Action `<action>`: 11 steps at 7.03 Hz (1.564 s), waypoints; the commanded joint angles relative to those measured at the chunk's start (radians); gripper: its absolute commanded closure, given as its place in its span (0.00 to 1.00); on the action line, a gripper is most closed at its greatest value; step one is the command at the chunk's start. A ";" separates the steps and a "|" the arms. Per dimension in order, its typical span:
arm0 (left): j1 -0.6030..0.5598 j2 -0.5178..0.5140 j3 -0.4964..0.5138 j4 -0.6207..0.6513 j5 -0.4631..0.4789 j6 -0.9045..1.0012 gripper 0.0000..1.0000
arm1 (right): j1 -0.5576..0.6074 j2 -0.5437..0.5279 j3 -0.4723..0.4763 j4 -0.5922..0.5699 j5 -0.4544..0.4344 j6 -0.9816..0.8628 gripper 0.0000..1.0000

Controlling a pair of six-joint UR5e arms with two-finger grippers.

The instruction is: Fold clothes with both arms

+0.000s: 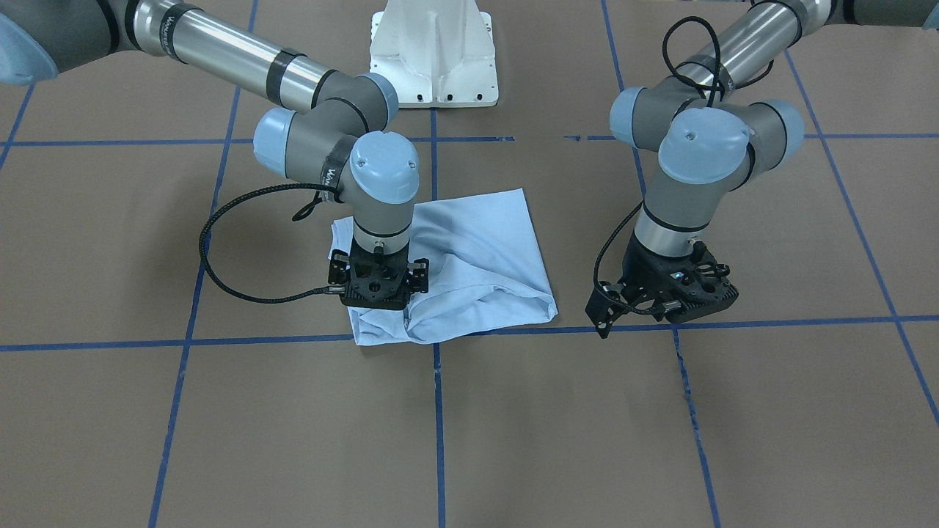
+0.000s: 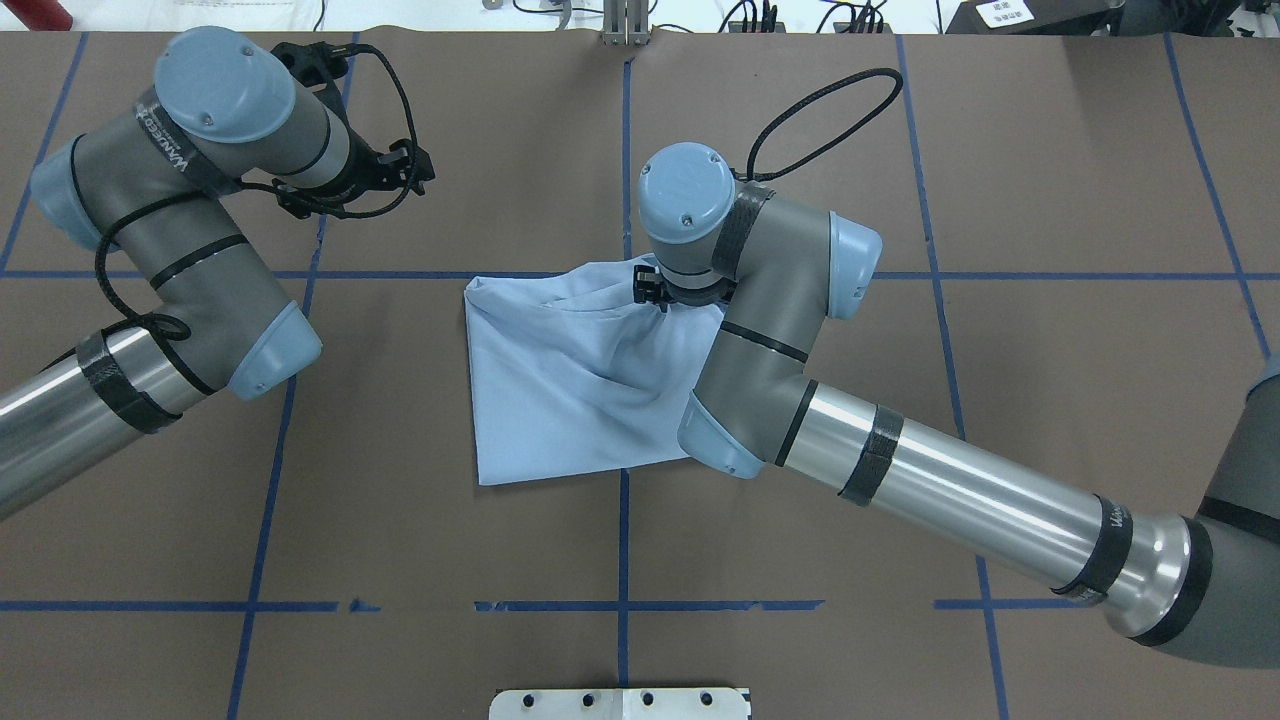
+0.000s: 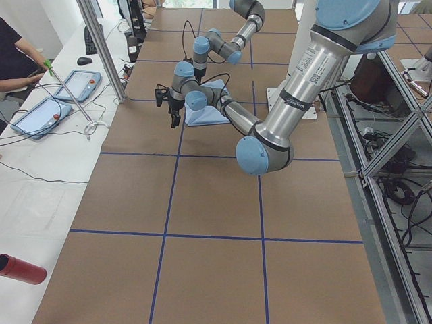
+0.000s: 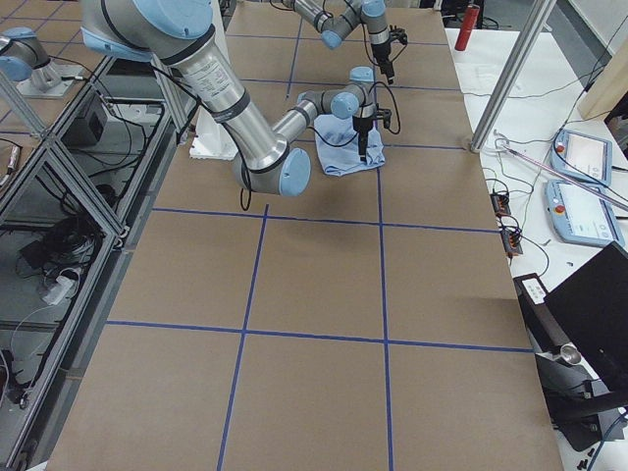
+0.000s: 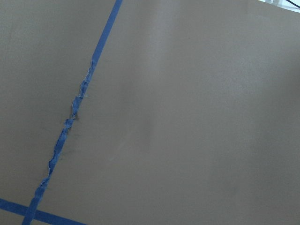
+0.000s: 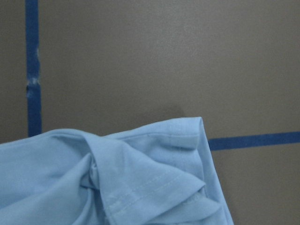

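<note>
T-shirt [image 2: 560,390] is laid partly folded at mid-table [image 2: 900,150]. It is judged light and limp, best pinched at hems or corners. Right end effector [image 1: 378,293] is set on the far right corner, creases drawn toward it; its grip cannot be told. Farther left, left end effector [image 1: 605,315] is held off the cloth, state unclear.

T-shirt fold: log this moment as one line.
phase: mid-fold | T-shirt: partly folded, bunched | right end effector: down on its edge, grip unclear | left end effector: off the cloth, over table
</note>
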 commanded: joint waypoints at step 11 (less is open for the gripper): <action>-0.312 0.261 -0.118 -0.009 -0.248 0.600 0.00 | 0.591 -0.372 0.178 0.013 0.407 -0.739 0.00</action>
